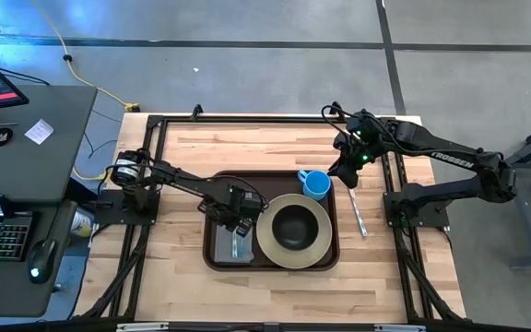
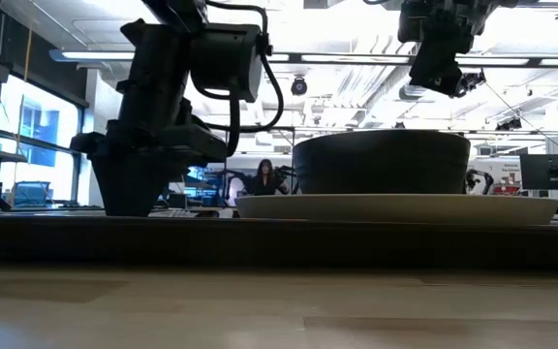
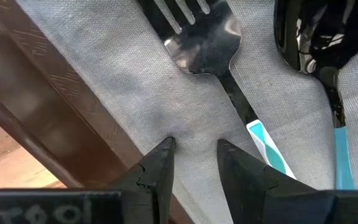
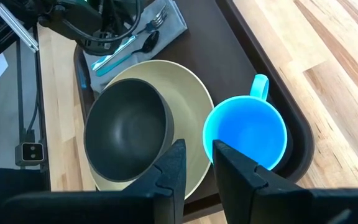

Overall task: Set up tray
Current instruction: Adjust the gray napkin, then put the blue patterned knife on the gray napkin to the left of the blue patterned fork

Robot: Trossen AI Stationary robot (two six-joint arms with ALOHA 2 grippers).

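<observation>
Your tray (image 1: pixel 332 255) sits in the middle of the surface (image 1: pixel 275 148), long side running left to right. It already carries a grey napkin (image 1: pixel 231 247) with a fork (image 3: pixel 207 43) and spoon (image 3: pixel 309 37) at its left end, a beige plate (image 1: pixel 314 251) with a dark bowl (image 1: pixel 292 227) at centre, and a blue cup (image 1: pixel 315 184) in the far right corner.

The piece to watch is the knife (image 1: pixel 357 211). It lies on the bare wood just beside the tray's right edge, its length running near to far, roughly parallel to that short edge.

Your right tool (image 1: pixel 347 172) hovers above the cup, fingers slightly apart and holding nothing; it is clearly the closer one to the knife.

Your left tool (image 1: pixel 236 224) is low over the napkin, fingers a little apart and empty.
</observation>
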